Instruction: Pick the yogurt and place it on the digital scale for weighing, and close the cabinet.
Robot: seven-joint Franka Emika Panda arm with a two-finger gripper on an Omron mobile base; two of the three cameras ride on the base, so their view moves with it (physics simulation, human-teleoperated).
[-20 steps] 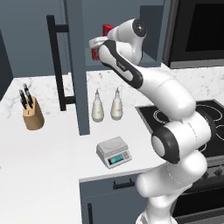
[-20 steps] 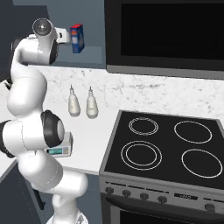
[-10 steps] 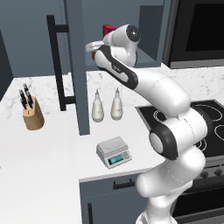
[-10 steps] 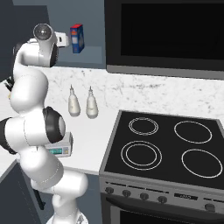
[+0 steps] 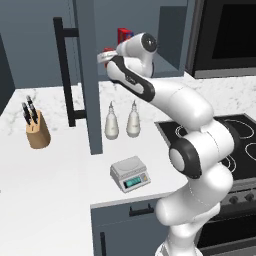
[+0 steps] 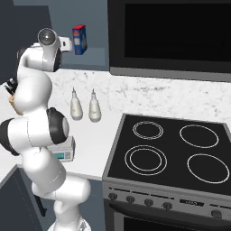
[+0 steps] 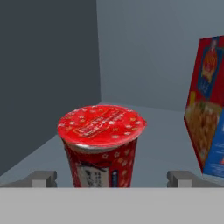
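The pincer (image 7: pixel 111 178) stood wide, its two grey fingertips (image 7: pixel 43 177) set well apart on either side of the yogurt (image 7: pixel 102 142) and not touching it in the hand view. The yogurt, a red cup with a red foil lid and dark markings on its side, stood upright on the cabinet shelf (image 7: pixel 162 131), between the tips and a little toward the 9 o'clock one. At 3 o'clock from it in that view stood a taller red-and-blue box (image 7: pixel 205 109), near but apart from the cup, with the cabinet's grey side wall at 9 o'clock.

In the left base view the arm reached up from the lower right into the open cabinet (image 5: pixel 172 35), its hand (image 5: pixel 112 56) level with the shelf; a sliver of the yogurt (image 5: pixel 108 50) showed just at the hand's 11 o'clock, and the box (image 5: pixel 124 35) stood behind at 1 o'clock. The cabinet door (image 5: pixel 90 75) hung open, edge-on to the camera, its long black bar handle (image 5: pixel 64 70) at 9 o'clock of it.

Down on the white marble tabletop (image 5: pixel 55 170) the digital scale (image 5: pixel 130 173) sat near the front edge with its teal display facing forward and its top plate bare. Two pale bottles (image 5: pixel 121 120) stood side by side at 12 o'clock from the scale, and a wooden knife block (image 5: pixel 36 129) stood well off at 9 o'clock of the bottles. In the right base view the black stovetop (image 6: pixel 173 153) lay at 3 o'clock of the bottles (image 6: pixel 85 106), with the box (image 6: pixel 80 39) up on the shelf at 12 o'clock.
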